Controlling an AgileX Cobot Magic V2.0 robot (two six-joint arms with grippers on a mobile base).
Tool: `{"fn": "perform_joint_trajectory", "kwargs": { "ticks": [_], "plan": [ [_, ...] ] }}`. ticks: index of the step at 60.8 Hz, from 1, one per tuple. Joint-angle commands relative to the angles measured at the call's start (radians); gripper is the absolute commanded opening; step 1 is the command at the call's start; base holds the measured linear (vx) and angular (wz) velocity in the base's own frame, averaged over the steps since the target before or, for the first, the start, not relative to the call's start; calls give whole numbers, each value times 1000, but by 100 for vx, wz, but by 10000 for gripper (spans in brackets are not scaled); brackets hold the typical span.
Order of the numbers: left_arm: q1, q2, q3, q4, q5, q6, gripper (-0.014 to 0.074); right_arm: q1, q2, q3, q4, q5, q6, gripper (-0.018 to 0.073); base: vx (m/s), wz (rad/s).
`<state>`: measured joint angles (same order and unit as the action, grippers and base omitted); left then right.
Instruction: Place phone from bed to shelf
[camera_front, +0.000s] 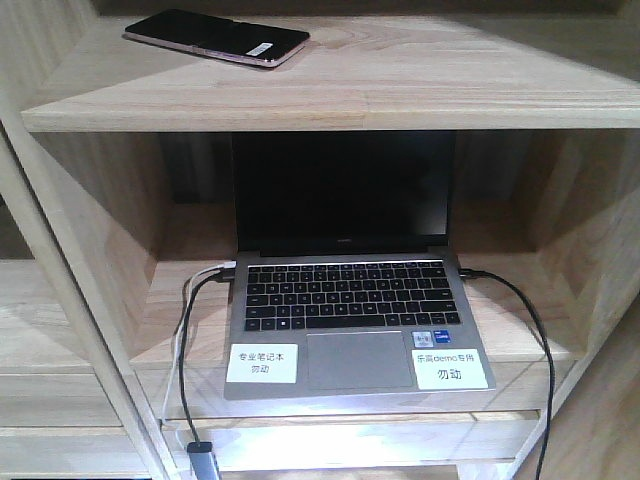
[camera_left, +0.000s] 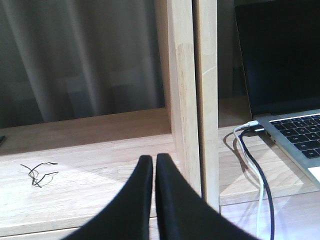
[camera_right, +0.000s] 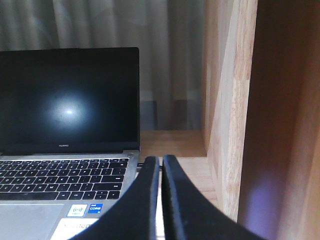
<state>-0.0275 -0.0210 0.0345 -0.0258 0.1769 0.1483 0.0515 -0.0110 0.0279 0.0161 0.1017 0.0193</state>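
The phone (camera_front: 216, 38), a glossy black slab with a pinkish rim and a small white sticker, lies flat on the upper board of the pale wood shelf (camera_front: 400, 90). No gripper touches it. My left gripper (camera_left: 154, 159) is shut with nothing between its fingers, low in front of a shelf upright (camera_left: 192, 100). My right gripper (camera_right: 160, 160) is also shut and empty, hanging just right of the laptop's corner. The bed is out of view.
An open silver laptop (camera_front: 350, 300) with a dark screen fills the lower compartment, with cables (camera_front: 185, 340) plugged into both sides. A small twist of black wire (camera_left: 39, 172) lies on the left shelf board. A wooden side wall (camera_right: 227, 115) stands close to my right gripper.
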Motion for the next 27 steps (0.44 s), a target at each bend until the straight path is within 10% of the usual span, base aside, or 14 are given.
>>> {"fn": "perform_joint_trajectory", "kwargs": {
  "ticks": [1,27],
  "plan": [
    [-3,-5,-23,-9,-72,-6,1,1,-13,4,-4,-86,-2,-10,0,0],
    [-3,-5,-23,-9,-72,-6,1,1,-13,4,-4,-86,-2,-10,0,0]
  ]
}}
